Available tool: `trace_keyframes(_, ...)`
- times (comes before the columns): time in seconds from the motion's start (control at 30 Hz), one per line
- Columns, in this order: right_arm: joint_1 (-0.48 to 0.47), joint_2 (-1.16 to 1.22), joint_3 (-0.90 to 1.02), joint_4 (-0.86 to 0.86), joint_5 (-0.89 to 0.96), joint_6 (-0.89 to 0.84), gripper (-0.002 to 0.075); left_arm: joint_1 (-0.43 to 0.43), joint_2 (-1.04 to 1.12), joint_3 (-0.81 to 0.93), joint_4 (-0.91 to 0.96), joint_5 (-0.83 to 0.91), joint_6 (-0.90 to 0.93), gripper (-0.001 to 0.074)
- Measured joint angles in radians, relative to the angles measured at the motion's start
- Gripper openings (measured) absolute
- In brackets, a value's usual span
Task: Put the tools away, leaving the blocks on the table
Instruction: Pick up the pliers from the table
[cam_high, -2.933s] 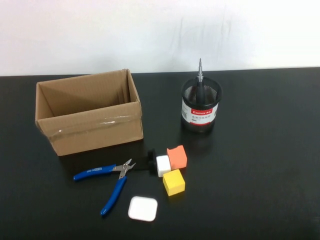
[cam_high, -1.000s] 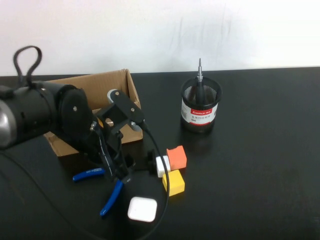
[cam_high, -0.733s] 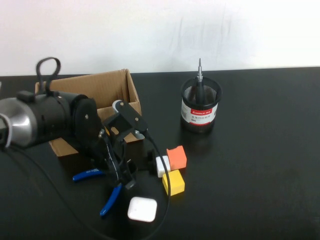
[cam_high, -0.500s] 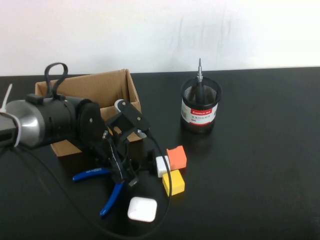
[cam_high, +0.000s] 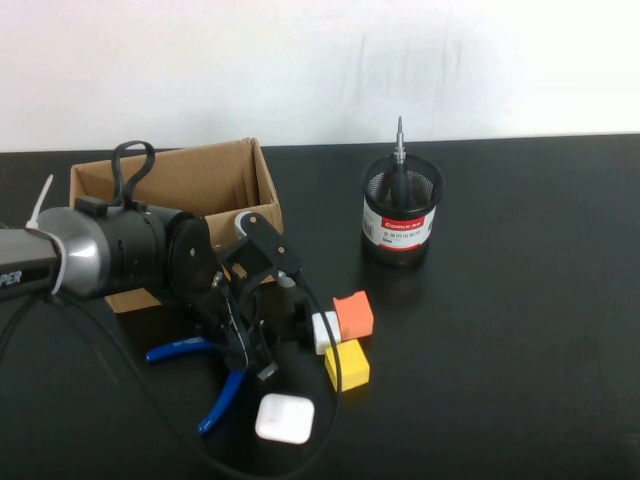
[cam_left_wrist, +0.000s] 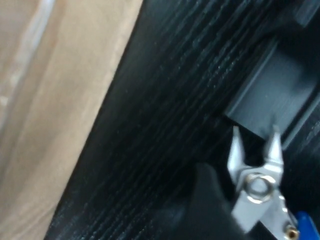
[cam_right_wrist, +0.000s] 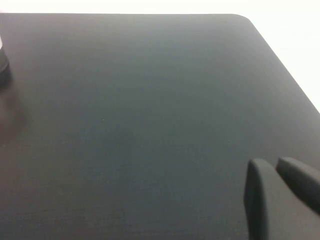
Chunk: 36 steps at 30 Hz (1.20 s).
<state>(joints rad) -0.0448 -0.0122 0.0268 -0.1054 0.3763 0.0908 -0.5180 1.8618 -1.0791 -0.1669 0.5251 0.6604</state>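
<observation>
Cardboard box (cam_high: 180, 215) beside left gripper (cam_high: 250, 345), fingers apart over pliers (cam_high: 215, 385) — right gripper (cam_right_wrist: 272, 175) closed, parked; cup (cam_high: 400, 215) label unreadable.

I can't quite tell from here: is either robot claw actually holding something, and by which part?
Nothing is held. The left gripper is open around the pliers near their pivot; the right gripper is shut over bare table.
</observation>
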Motion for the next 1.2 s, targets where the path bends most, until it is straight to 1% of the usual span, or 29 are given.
trace_keyframes(0.07,0.000,0.000,0.000,0.000,0.000,0.000,-0.0007,0.000,0.000,-0.002,0.002,-0.001,0.000,0.0358)
trace_keyframes(0.2,0.000,0.000,0.000,0.000,0.000,0.000,-0.0007,0.000,0.001,-0.002,0.009,-0.005,0.000,0.0155)
trace_keyframes(0.23,0.000,0.000,0.000,0.000,0.000,0.000,-0.0007,0.000,0.001,-0.002,0.009,-0.006,0.000,0.0116)
trace_keyframes(0.27,0.000,0.000,0.000,0.000,0.000,0.000,-0.0007,0.000,0.001,-0.002,0.009,-0.006,0.000,0.0108)
trace_keyframes(0.8,0.000,0.000,0.000,0.000,0.000,0.000,-0.0007,0.000,-0.008,-0.003,0.009,-0.006,0.000,0.0108)
trace_keyframes(1.2,0.000,0.000,0.000,0.000,0.000,0.000,-0.0007,-0.009,-0.184,-0.003,0.009,0.038,0.000,0.0108)
